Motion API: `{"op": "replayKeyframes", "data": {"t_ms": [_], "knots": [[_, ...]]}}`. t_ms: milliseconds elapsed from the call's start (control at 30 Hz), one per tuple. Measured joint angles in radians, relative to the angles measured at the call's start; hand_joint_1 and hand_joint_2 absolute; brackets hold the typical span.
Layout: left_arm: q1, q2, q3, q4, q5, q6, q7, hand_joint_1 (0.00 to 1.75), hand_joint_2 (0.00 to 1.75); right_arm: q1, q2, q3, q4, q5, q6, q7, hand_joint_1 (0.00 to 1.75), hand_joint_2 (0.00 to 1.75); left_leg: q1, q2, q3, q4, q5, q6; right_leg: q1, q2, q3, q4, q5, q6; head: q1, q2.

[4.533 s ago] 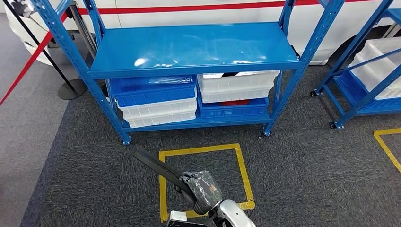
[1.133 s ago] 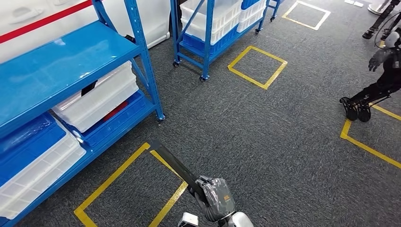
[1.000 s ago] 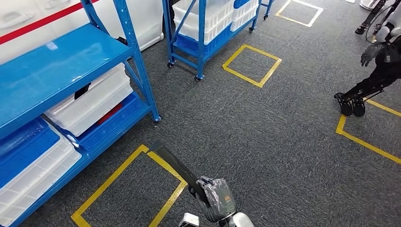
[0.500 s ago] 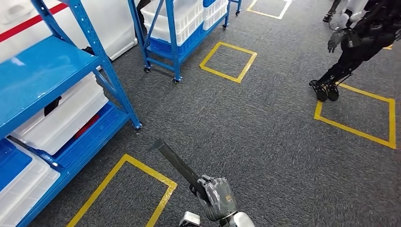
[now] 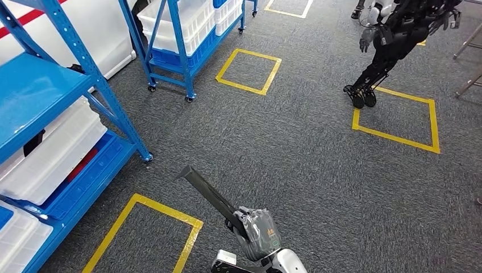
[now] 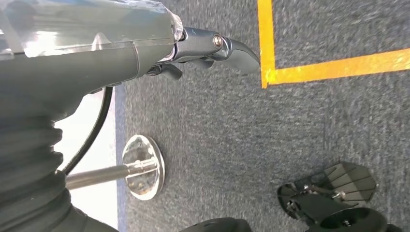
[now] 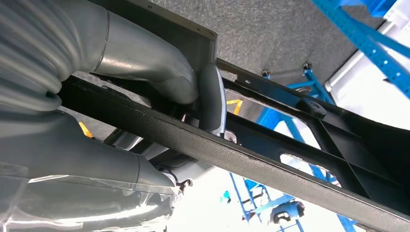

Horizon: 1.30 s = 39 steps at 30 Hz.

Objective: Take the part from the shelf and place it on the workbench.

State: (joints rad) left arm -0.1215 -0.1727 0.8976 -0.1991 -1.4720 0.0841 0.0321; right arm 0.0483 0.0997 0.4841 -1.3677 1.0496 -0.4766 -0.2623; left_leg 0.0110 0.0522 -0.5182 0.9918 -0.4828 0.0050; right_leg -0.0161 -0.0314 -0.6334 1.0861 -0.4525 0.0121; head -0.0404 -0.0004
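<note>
On the grey carpet floor, beside the blue shelf with its white bins, the right robot hand grips the long dark part low in front, while the left robot hand hangs with fingers curled on nothing.

Grey carpet floor with yellow taped squares, blue racks of white bins

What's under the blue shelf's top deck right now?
Under the deck sits a white bin over a blue bin, something red between them. A dark thing pokes from the white bin; its contents are hidden.
</note>
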Motion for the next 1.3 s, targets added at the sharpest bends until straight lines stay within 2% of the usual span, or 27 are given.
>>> {"op": "replayKeyframes", "data": {"t_ms": [33, 67, 167, 200, 267, 333, 367, 400, 433, 467, 533, 600, 667, 733, 800, 833, 867, 900, 933, 1000, 1033, 1067, 1100, 1167, 1233, 1300], "knots": [[-0.001, 0.000, 0.000, 0.000, 0.000, 0.000, 0.002, 0.00, 1.75, -0.003, 0.004, 0.000, -0.001, 0.003, 0.005, 0.000, 1.75, 1.75, -0.002, 0.005, 0.001, 0.001, -0.003, -0.006, 0.004, -0.009, 0.021, -0.041, 0.009, -0.006, 0.000, 0.000], [-0.003, 0.000, 0.000, 0.000, 0.000, 0.001, 0.004, 0.00, 1.75, -0.006, 0.007, 0.000, -0.002, 0.007, 0.010, 0.000, 1.75, 1.75, -0.003, 0.011, 0.003, 0.003, -0.006, -0.012, 0.008, -0.013, 0.029, -0.058, 0.008, -0.013, 0.000, 0.000], [-0.006, 0.000, 0.000, 0.000, 0.002, 0.004, 0.007, 0.00, 1.75, -0.010, 0.014, 0.000, -0.004, 0.013, 0.022, -0.003, 1.75, 1.75, -0.001, 0.020, 0.005, 0.004, -0.011, -0.028, 0.013, 0.007, 0.027, -0.061, 0.009, -0.030, 0.000, 0.000], [-0.007, 0.000, 0.000, 0.000, 0.004, 0.006, 0.008, 0.00, 1.75, -0.011, 0.017, -0.001, -0.004, 0.013, 0.025, -0.004, 1.75, 1.75, 0.001, 0.011, 0.001, 0.017, -0.022, -0.034, 0.011, 0.013, 0.028, -0.063, 0.010, -0.036, 0.000, 0.000], [-0.006, 0.001, 0.000, 0.000, 0.009, 0.008, 0.007, 0.00, 1.75, -0.019, 0.026, -0.002, -0.002, 0.014, 0.033, -0.010, 1.75, 1.75, 0.002, -0.021, -0.044, 0.114, -0.079, -0.040, 0.010, 0.027, 0.030, -0.068, 0.013, -0.048, 0.000, 0.000], [-0.005, 0.001, 0.001, 0.000, 0.014, 0.014, 0.004, 0.00, 1.75, -0.027, 0.034, -0.003, 0.002, 0.014, 0.039, -0.015, 1.75, 1.75, 0.002, -0.041, -0.113, 0.254, -0.136, -0.041, 0.015, 0.045, 0.029, -0.067, 0.013, -0.055, 0.000, 0.000], [-0.003, 0.001, 0.001, 0.000, 0.015, 0.017, 0.001, 0.00, 1.75, -0.028, 0.035, -0.004, 0.005, 0.014, 0.040, -0.016, 1.75, 1.75, 0.002, -0.044, -0.133, 0.290, -0.139, -0.040, 0.017, 0.054, 0.029, -0.065, 0.013, -0.056, 0.000, 0.000], [-0.002, 0.001, 0.001, 0.000, 0.015, 0.021, 0.000, 0.00, 1.75, -0.028, 0.036, -0.004, 0.008, 0.014, 0.040, -0.018, 1.75, 1.75, 0.002, -0.044, -0.137, 0.288, -0.122, -0.038, 0.018, 0.065, 0.029, -0.064, 0.013, -0.056, 0.000, 0.000], [-0.001, 0.001, 0.001, 0.000, 0.015, 0.024, -0.001, 0.00, 1.75, -0.028, 0.036, -0.005, 0.010, 0.014, 0.040, -0.020, 1.75, 1.75, 0.002, -0.047, -0.121, 0.245, -0.089, -0.035, 0.019, 0.076, 0.029, -0.062, 0.013, -0.056, 0.000, 0.000], [0.000, 0.001, 0.001, 0.000, 0.015, 0.028, -0.001, 0.00, 1.75, -0.028, 0.037, -0.006, 0.011, 0.014, 0.040, -0.023, 1.75, 1.75, 0.002, -0.057, -0.093, 0.178, -0.049, -0.031, 0.019, 0.087, 0.029, -0.061, 0.013, -0.056, 0.000, 0.000], [-0.001, 0.001, 0.001, 0.000, 0.012, 0.038, 0.001, 0.00, 1.75, -0.029, 0.039, -0.007, 0.012, 0.015, 0.038, -0.028, 1.75, 1.75, 0.001, -0.085, -0.044, 0.059, -0.002, -0.022, 0.020, 0.105, 0.026, -0.058, 0.013, -0.049, 0.000, 0.000], [-0.002, 0.000, 0.001, 0.000, 0.008, 0.048, 0.003, 0.00, 1.75, -0.028, 0.040, -0.008, 0.012, 0.017, 0.037, -0.032, 1.75, 1.75, -0.002, -0.096, -0.029, 0.022, 0.000, -0.015, 0.019, 0.119, 0.022, -0.057, 0.017, -0.038, 0.000, 0.000], [-0.004, -0.003, 0.001, 0.000, 0.006, 0.052, 0.004, 0.00, 1.75, -0.028, 0.040, -0.010, 0.012, 0.019, 0.037, -0.033, 1.75, 1.75, -0.001, -0.082, -0.025, 0.015, 0.007, -0.003, 0.017, 0.126, 0.019, -0.058, 0.019, -0.026, 0.000, 0.000], [-0.005, -0.007, 0.001, 0.000, 0.004, 0.058, 0.005, 0.00, 1.75, -0.027, 0.040, -0.012, 0.012, 0.021, 0.036, -0.033, 1.75, 1.75, 0.002, -0.065, -0.021, 0.003, 0.017, 0.010, 0.018, 0.096, 0.000, -0.017, -0.010, -0.017, 0.000, 0.000], [-0.004, -0.009, 0.000, 0.000, 0.002, 0.074, 0.004, 0.00, 1.75, -0.027, 0.039, -0.017, 0.013, 0.023, 0.033, -0.034, 1.75, 1.75, 0.000, -0.047, -0.020, -0.001, 0.020, 0.016, 0.016, 0.054, -0.056, 0.101, -0.074, -0.010, 0.000, 0.000], [-0.003, -0.011, 0.000, 0.000, 0.001, 0.084, 0.000, 0.00, 1.75, -0.026, 0.039, -0.020, 0.014, 0.024, 0.030, -0.036, 1.75, 1.75, -0.001, -0.037, -0.021, -0.001, 0.019, 0.017, 0.014, 0.045, -0.088, 0.167, -0.101, -0.007, 0.000, 0.000], [-0.003, -0.014, 0.000, 0.000, 0.001, 0.094, -0.006, 0.00, 1.75, -0.024, 0.039, -0.025, 0.015, 0.024, 0.026, -0.039, 1.75, 1.75, -0.003, -0.028, -0.021, 0.000, 0.018, 0.017, 0.011, 0.040, -0.109, 0.209, -0.111, -0.005, 0.000, 0.000], [-0.003, -0.017, 0.000, 0.000, 0.001, 0.103, -0.014, 0.00, 1.75, -0.023, 0.038, -0.029, 0.018, 0.024, 0.021, -0.043, 1.75, 1.75, -0.003, -0.018, -0.021, 0.000, 0.017, 0.016, 0.010, 0.038, -0.111, 0.214, -0.102, -0.003, 0.000, 0.000], [-0.004, -0.022, 0.000, 0.000, 0.002, 0.111, -0.023, 0.00, 1.75, -0.021, 0.037, -0.033, 0.020, 0.023, 0.017, -0.048, 1.75, 1.75, -0.003, -0.010, -0.019, 0.001, 0.014, 0.015, 0.009, 0.033, -0.093, 0.178, -0.075, -0.003, 0.000, 0.000], [-0.006, -0.031, 0.000, 0.000, 0.007, 0.127, -0.044, 0.00, 1.75, -0.021, 0.035, -0.039, 0.026, 0.020, 0.007, -0.056, 1.75, 1.75, -0.005, 0.004, -0.016, 0.004, 0.009, 0.009, 0.011, 0.004, -0.021, 0.041, -0.017, -0.007, 0.000, 0.000], [-0.008, -0.035, 0.000, 0.000, 0.009, 0.134, -0.057, 0.00, 1.75, -0.020, 0.034, -0.040, 0.028, 0.017, 0.002, -0.058, 1.75, 1.75, -0.007, 0.010, -0.014, 0.006, 0.005, 0.004, 0.014, -0.010, 0.008, -0.015, -0.001, -0.013, 0.000, 0.000], [-0.009, -0.037, 0.000, 0.000, 0.012, 0.139, -0.069, 0.00, 1.75, -0.020, 0.034, -0.041, 0.030, 0.014, -0.004, -0.061, 1.75, 1.75, -0.009, 0.016, -0.013, 0.007, 0.002, -0.001, 0.017, -0.019, 0.023, -0.048, 0.005, -0.019, 0.000, 0.000], [-0.010, -0.038, 0.000, 0.000, 0.015, 0.143, -0.082, 0.00, 1.75, -0.018, 0.034, -0.042, 0.032, 0.011, -0.010, -0.063, 1.75, 1.75, -0.011, 0.022, -0.012, 0.008, 0.000, -0.006, 0.021, -0.020, 0.027, -0.058, 0.002, -0.025, 0.000, 0.000], [-0.010, -0.038, 0.001, 0.000, 0.025, 0.143, -0.096, 0.00, 1.75, -0.015, 0.034, -0.042, 0.036, 0.006, -0.018, -0.065, 1.75, 1.75, -0.009, 0.032, -0.008, 0.008, -0.006, -0.019, 0.021, 0.001, 0.027, -0.062, 0.006, -0.036, 0.000, 0.000], [-0.009, -0.037, 0.002, 0.000, 0.042, 0.129, -0.100, 0.00, 1.75, -0.013, 0.034, -0.042, 0.040, -0.001, -0.021, -0.066, 1.75, 1.75, -0.005, 0.007, -0.020, 0.043, -0.034, -0.030, 0.016, 0.018, 0.030, -0.069, 0.009, -0.047, 0.000, 0.000], [-0.003, -0.035, 0.006, 0.000, 0.054, 0.105, -0.098, 0.00, 1.75, -0.012, 0.035, -0.042, 0.044, -0.006, -0.025, -0.065, 1.75, 1.75, -0.003, -0.031, -0.071, 0.159, -0.098, -0.035, 0.015, 0.034, 0.031, -0.070, 0.011, -0.055, 0.000, 0.000]]}}
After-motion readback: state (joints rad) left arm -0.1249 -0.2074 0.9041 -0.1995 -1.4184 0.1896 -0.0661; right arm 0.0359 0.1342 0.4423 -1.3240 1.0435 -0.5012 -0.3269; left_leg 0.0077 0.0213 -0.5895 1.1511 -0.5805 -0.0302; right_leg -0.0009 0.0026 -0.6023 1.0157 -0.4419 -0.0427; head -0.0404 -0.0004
